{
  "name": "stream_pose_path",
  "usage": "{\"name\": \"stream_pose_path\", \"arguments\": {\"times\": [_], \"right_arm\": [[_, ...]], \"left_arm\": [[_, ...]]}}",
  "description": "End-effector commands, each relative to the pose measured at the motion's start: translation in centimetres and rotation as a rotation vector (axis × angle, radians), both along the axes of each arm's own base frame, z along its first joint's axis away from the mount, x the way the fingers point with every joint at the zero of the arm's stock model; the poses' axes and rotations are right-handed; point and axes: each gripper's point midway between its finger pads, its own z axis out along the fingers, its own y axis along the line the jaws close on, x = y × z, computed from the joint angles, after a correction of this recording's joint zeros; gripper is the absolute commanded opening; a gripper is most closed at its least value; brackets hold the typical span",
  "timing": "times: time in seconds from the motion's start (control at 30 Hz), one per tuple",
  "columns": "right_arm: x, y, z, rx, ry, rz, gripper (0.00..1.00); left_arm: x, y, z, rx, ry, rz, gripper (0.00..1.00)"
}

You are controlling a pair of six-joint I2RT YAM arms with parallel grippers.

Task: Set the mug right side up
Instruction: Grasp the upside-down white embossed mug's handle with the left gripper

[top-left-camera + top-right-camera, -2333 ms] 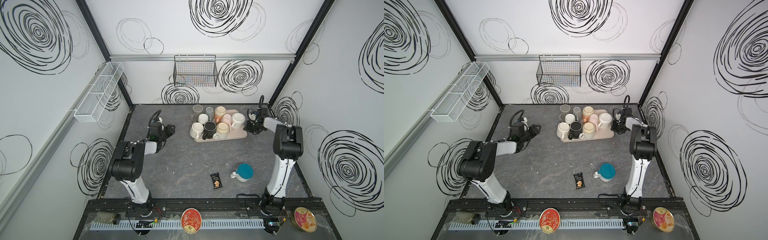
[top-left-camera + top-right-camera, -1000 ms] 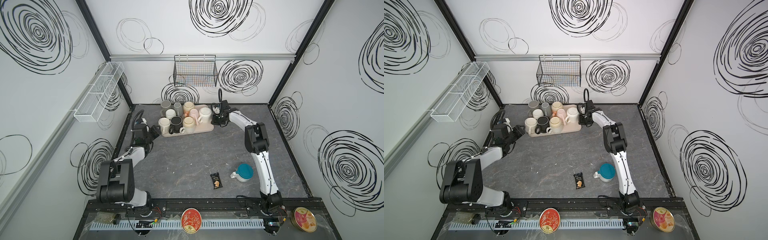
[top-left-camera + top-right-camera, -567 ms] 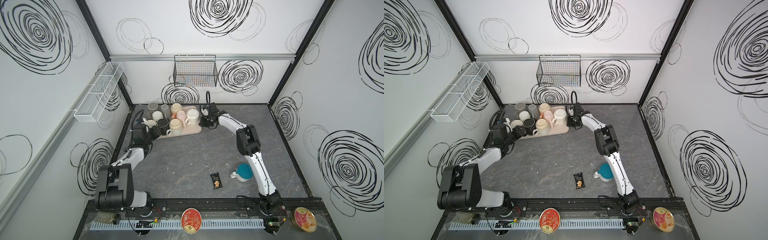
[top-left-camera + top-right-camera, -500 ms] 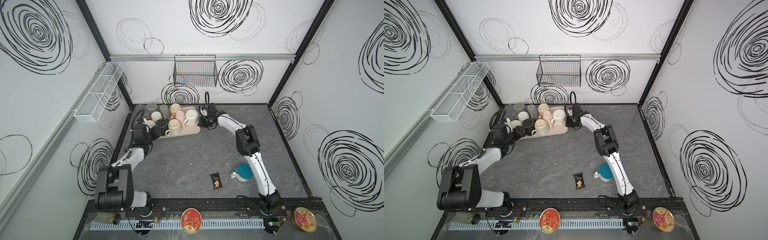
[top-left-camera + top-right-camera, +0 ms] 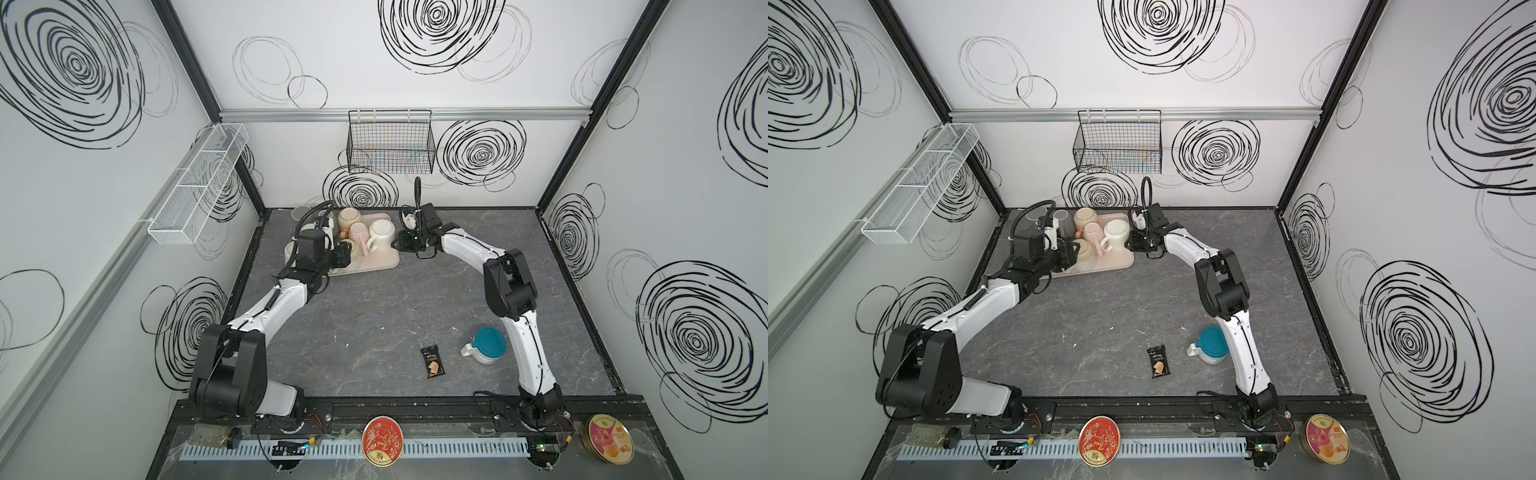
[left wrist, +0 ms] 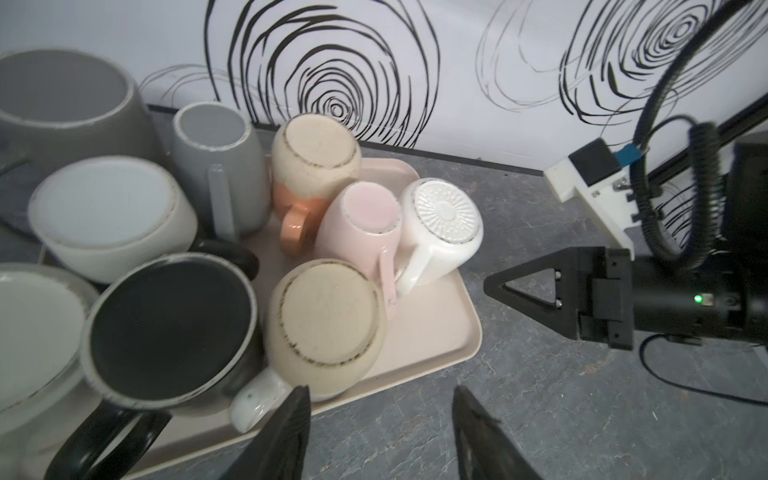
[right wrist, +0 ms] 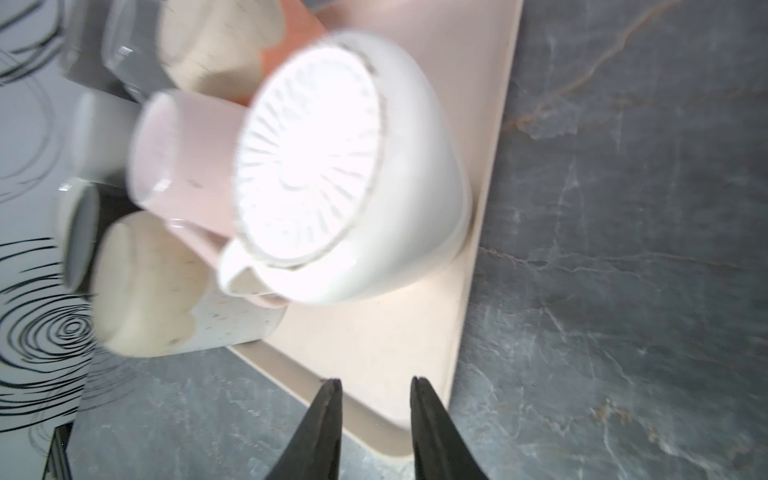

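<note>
A beige tray point(image 5: 384, 262) point(image 6: 440, 332) at the back left carries several mugs, all bottom up. The white mug point(image 5: 381, 232) point(image 5: 1116, 232) point(image 6: 442, 212) point(image 7: 332, 174) with a ribbed base stands at the tray's right end, its handle against a pink mug point(image 6: 361, 220). My right gripper point(image 5: 401, 242) point(image 5: 1133, 241) point(image 7: 374, 382) hangs low over the tray's right corner, jaws a little open and empty. My left gripper point(image 5: 344, 257) point(image 5: 1071, 251) point(image 6: 380, 399) is open high over the tray's front edge, beside a cream mug point(image 6: 324, 320).
Grey, black and orange-handled mugs point(image 6: 166, 324) crowd the tray's left and back. A teal-lidded cup point(image 5: 487, 345) and a dark snack packet point(image 5: 432, 362) lie front right. A wire basket point(image 5: 390, 145) hangs on the back wall, a white rack point(image 5: 199, 183) on the left wall.
The tray slid left across the table with my right gripper shut against its right end. That gripper's jaws have now parted. My left gripper rose above the tray's front edge.
</note>
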Motion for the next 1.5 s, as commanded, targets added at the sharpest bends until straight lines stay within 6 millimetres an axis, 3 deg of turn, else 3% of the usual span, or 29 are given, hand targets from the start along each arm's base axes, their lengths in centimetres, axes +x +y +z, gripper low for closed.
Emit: {"name": "stream_pose_path", "arguments": {"times": [0.0, 0.13, 0.33, 0.57, 0.97, 1.23, 1.47], "right_arm": [[0.0, -0.6, 5.1, 0.082, -0.105, -0.017, 0.33], [-0.9, -2.4, 5.9, 0.085, -0.127, -0.048, 0.34], [-2.0, -4.8, 5.0, 0.081, -0.107, -0.085, 0.34], [-2.5, -7.0, 5.0, 0.089, -0.081, -0.108, 0.34], [-4.1, -7.7, 3.3, 0.102, -0.034, -0.1, 0.35], [-4.3, -8.2, 3.5, 0.111, -0.033, -0.095, 0.35], [-4.7, -8.4, 4.2, 0.117, -0.042, -0.086, 0.36]], "left_arm": [[1.2, -1.6, -1.0, 0.171, 0.02, -0.071, 0.58], [2.9, -3.9, -2.6, 0.281, 0.061, -0.111, 0.6], [5.4, -6.7, -4.1, 0.331, 0.08, -0.153, 0.6], [8.1, -6.6, -5.7, 0.363, 0.128, -0.105, 0.57], [9.8, -7.4, -8.9, 0.46, 0.198, -0.139, 0.57], [10.1, -8.8, -10.1, 0.445, 0.199, -0.165, 0.56], [10.6, -9.7, -10.4, 0.439, 0.194, -0.159, 0.47]]}}
